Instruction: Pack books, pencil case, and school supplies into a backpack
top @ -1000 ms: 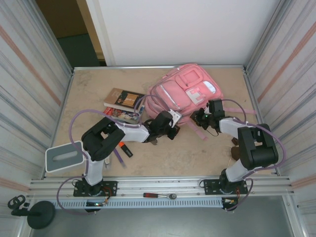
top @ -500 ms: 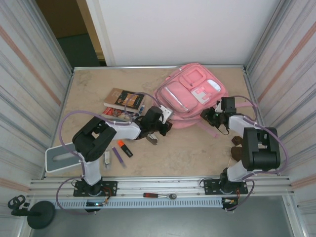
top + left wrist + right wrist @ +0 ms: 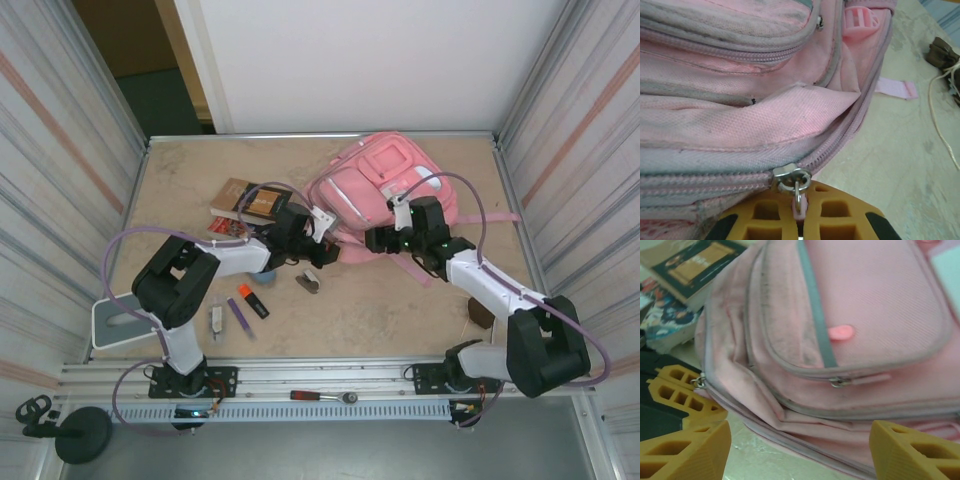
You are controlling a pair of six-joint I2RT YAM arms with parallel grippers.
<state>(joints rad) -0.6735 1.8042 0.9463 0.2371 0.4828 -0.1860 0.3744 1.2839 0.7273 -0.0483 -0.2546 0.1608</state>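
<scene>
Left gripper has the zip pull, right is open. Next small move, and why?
Probably ease the right gripper onto the lower edge of the backpack and close, bracing it: its jaws stand open facing that fabric, while the left gripper pinches the zipper pull, ready to drag.

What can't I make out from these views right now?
- Backpack inside: hidden by its own fabric, all views.
- Left end effector grip on zipper pull: depth hidden between the fingers, left wrist view.
- Cartoon book: top view, left arm covers most.
- Brown piece beside right arm: top view, too small.
</scene>
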